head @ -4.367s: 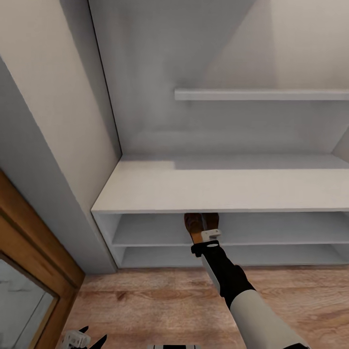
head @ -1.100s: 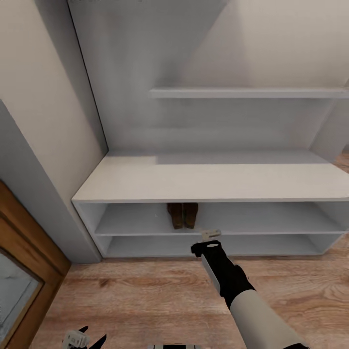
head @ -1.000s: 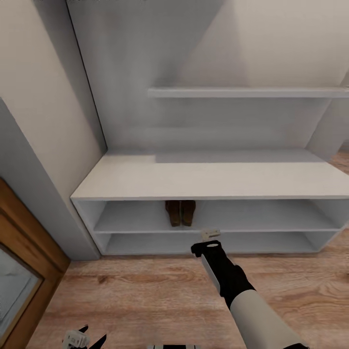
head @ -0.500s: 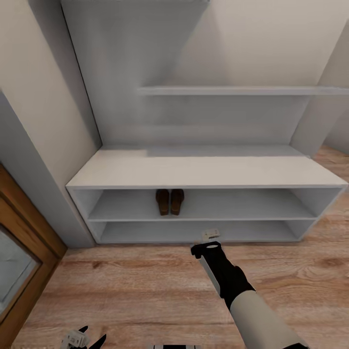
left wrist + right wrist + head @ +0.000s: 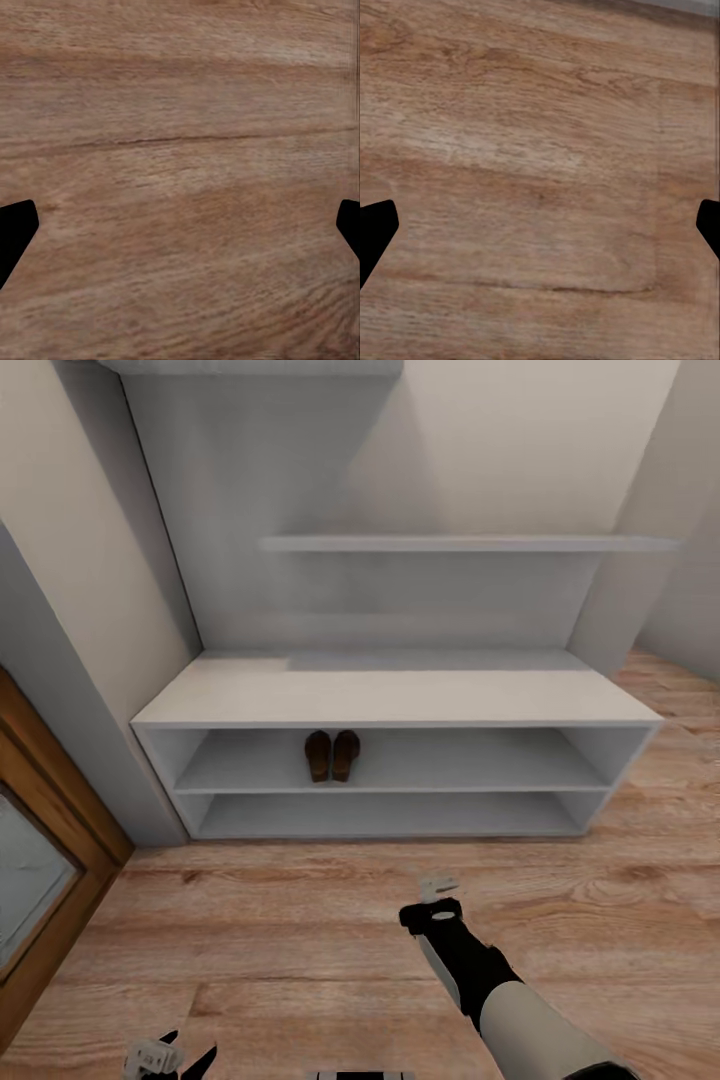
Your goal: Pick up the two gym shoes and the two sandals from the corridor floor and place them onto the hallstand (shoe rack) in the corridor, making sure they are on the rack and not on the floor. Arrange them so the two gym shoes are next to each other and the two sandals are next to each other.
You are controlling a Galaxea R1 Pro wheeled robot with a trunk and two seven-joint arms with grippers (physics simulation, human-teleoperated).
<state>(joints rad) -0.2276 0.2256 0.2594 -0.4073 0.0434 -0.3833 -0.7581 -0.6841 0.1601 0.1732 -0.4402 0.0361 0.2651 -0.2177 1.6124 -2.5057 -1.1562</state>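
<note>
The two sandals, brown and flat, lie side by side on the upper shoe shelf of the pale grey hallstand, left of its middle. My right gripper hovers over the corridor floor, well in front of the rack and apart from the sandals. In the right wrist view its dark fingertips stand wide apart over bare planks, so it is open and empty. My left gripper hangs low at the near left, and its fingertips are also spread over bare wood. The gym shoes are out of view.
A wood-framed door stands at the left beside a grey wall pier. A wall shelf hangs above the bench. Open plank floor stretches in front of the rack and past its right end.
The camera has backed away, so the whole hallstand now shows, smaller. The right gripper, which held a sandal inside the shelf, has let go and withdrawn; both sandals rest together there.
</note>
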